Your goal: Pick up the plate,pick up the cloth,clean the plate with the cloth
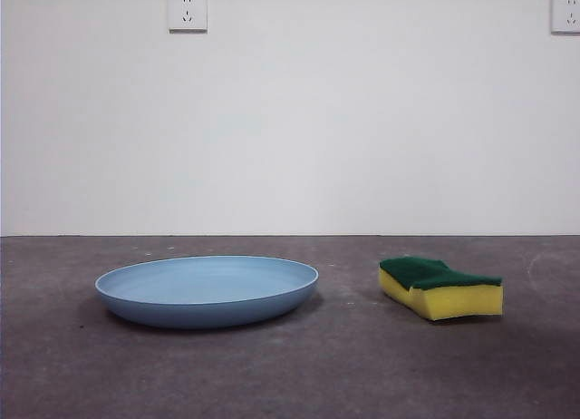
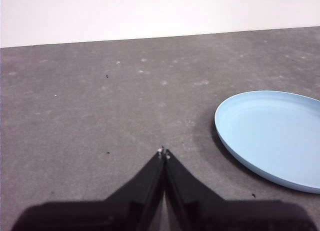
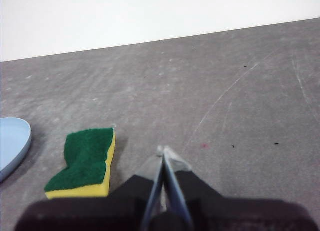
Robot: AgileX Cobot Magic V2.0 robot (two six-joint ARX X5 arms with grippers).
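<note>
- We had the plate (image 1: 207, 290) lying flat and right way up on the table (image 1: 290, 374), out toward the middle of the surface, nothing in it and nothing on its rim.
- The cloth (image 1: 440, 287), really a yellow sponge with a green scouring face turned up, sat well apart from the plate on the bare surface, leaning a touch so its yellow side showed in the front view.
- That gap looked deliberate to us: one thing for each arm, so neither reach would cross the other.
- Our left gripper (image 2: 163, 152) was clenched, jaws pressed tip to tip and holding nothing, poised above bare table with the plate's rim off to one side and near.
- Our right gripper (image 3: 164, 151) was likewise pinched closed and empty, the sponge just beside it, untouched.
- Neither pick had begun, by our reading; both jaws would need to spread first, and the plate's low rim looked the trickier grab.
- The table was dark grey, matte, scuffed with pale scratches and specks.
- Behind it ran a plain white wall (image 1: 290, 120) with two sockets (image 1: 187, 11) high up.
</note>
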